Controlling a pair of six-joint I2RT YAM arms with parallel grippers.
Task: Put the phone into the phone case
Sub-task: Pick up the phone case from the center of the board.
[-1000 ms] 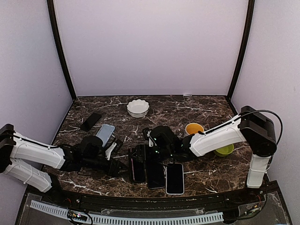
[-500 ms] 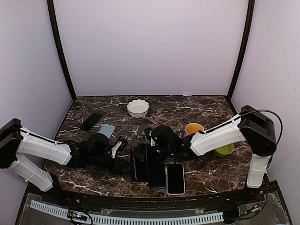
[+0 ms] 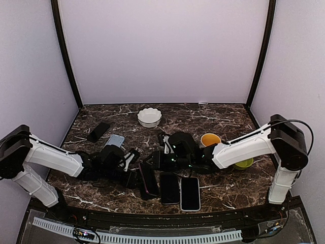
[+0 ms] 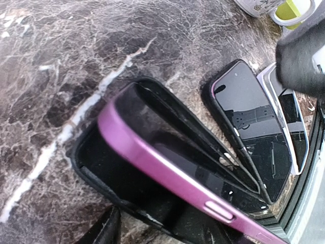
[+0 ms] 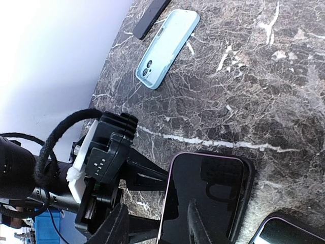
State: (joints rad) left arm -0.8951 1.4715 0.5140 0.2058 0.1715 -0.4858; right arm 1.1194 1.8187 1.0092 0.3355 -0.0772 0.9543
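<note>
A purple phone [image 3: 147,179] lies partly in a black phone case [image 4: 96,168] near the table's front middle. Its left long edge [image 4: 152,157] is tipped up above the case's rim, and its screen [image 5: 208,198] faces up. My left gripper [image 3: 133,175] is at that raised edge. Its two fingers [image 5: 147,169] are spread apart along the edge, with marble showing between them. My right gripper [image 5: 157,203] hangs over the phone's far end, jaws apart. One of its fingertips [image 5: 192,203] is over the screen and the other is beyond the raised edge.
Two more phones [image 3: 169,188] [image 3: 190,193] lie just right of the case. A light blue case [image 5: 168,48] and a black phone [image 3: 98,131] lie at the back left. A white bowl [image 3: 149,117], an orange cup [image 3: 209,139] and a green bowl [image 3: 244,162] stand behind and to the right.
My left arm has reached right to the phone's edge. The right gripper has narrowed and risen a little. The phone and case have skewed diagonally.
</note>
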